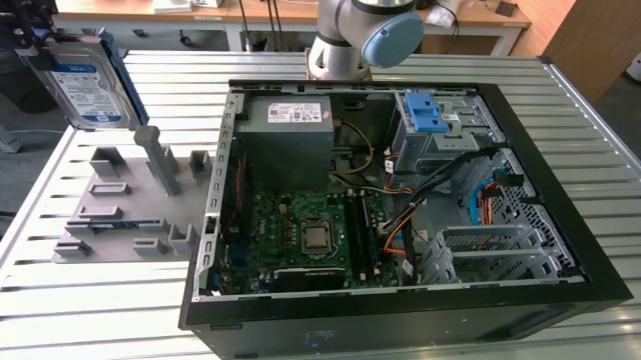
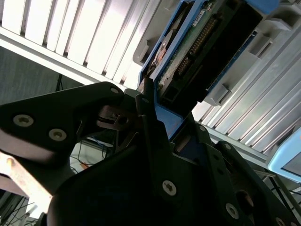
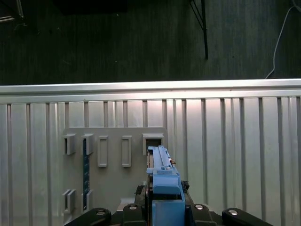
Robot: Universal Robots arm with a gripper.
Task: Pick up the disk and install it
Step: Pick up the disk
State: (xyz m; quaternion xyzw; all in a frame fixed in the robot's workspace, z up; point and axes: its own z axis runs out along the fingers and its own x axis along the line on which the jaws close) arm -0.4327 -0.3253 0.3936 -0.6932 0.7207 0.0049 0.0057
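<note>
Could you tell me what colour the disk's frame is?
Blue; the frame shows clearest in the exterior view.

- Rectangular silver metal disk (image 1: 88,79), glossy white-and-blue paper label — framed in smooth blue plastic.
- Ribbed pale metal table (image 1: 80,315) — dull satin sheen.
- Matt grey plastic slotted fixture (image 1: 110,225).
</note>
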